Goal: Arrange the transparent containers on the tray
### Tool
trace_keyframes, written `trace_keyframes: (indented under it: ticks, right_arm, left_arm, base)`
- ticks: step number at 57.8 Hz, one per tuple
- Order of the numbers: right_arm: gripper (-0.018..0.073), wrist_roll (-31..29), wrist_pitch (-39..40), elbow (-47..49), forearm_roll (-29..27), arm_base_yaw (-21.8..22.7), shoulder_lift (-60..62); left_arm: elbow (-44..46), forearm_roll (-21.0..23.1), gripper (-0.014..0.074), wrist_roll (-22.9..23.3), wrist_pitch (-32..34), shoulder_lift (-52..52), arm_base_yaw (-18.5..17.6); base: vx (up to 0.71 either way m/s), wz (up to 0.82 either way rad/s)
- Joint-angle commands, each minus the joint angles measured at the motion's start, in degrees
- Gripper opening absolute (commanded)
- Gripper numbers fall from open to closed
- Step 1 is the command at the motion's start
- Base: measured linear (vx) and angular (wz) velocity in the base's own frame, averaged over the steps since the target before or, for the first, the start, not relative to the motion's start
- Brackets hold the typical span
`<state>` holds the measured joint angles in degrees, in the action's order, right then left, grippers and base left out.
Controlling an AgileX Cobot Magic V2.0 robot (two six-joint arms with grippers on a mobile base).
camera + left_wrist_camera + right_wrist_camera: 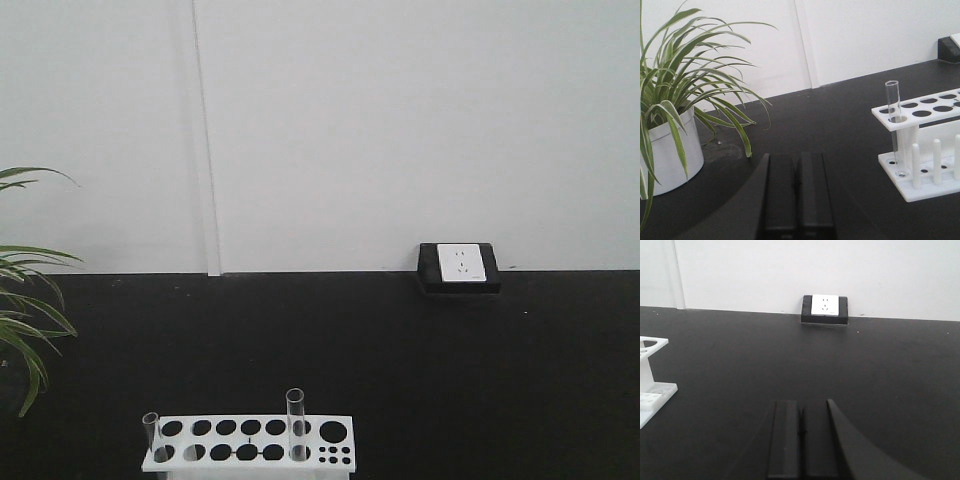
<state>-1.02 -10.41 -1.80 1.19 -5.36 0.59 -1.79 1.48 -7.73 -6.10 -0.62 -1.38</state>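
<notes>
Two transparent containers stand upright in a white rack (pixel 248 442) at the bottom of the front view: one tube (pixel 151 436) at its left end, a taller one (pixel 295 424) right of the middle. The left wrist view shows one tube (pixel 895 127) in the rack's near corner (pixel 920 145), well to the right of my left gripper (pixel 797 162). That gripper is shut with nothing in it, low over the black table. My right gripper (pixel 801 410) is also shut and empty, with the rack's end (pixel 651 385) far to its left. The tray is out of view.
A potted spider plant (pixel 675 120) in a white pot stands left of the left gripper. A white wall socket on a black block (pixel 825 308) sits at the table's far edge against the white wall. The table top is black.
</notes>
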Motion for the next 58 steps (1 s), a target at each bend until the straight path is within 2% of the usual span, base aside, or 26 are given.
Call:
trace_keyframes:
  ticks: [1,43,52,58]
  right_arm:
    - [-0.0011,-0.43,4.80,-0.44,0.53,0.20,0.47]
    - [-0.0011,-0.43,5.52,-0.44,0.53,0.20,0.47]
    - [-0.0011,-0.43,5.65,-0.44,0.53,0.20,0.47]
    - [-0.0011,-0.16,9.37,-0.44,0.26,0.20,0.47]
  left_arm:
    - [-1.88,0.15,0.0003,0.47,4.88,-1.25,-0.07]
    - [-1.88,0.15,0.0003,0.52,5.00,-1.25,-0.07]
    - [-1.82,0.15,0.0003,0.58,8.69,-1.25,-0.07]
    - [-1.19,0.98,0.0003,1.29,15.27,-1.25,-0.07]
  base:
    - [0.00,0.00]
    - [0.00,0.00]
    - [0.00,0.00]
    - [0.00,0.00]
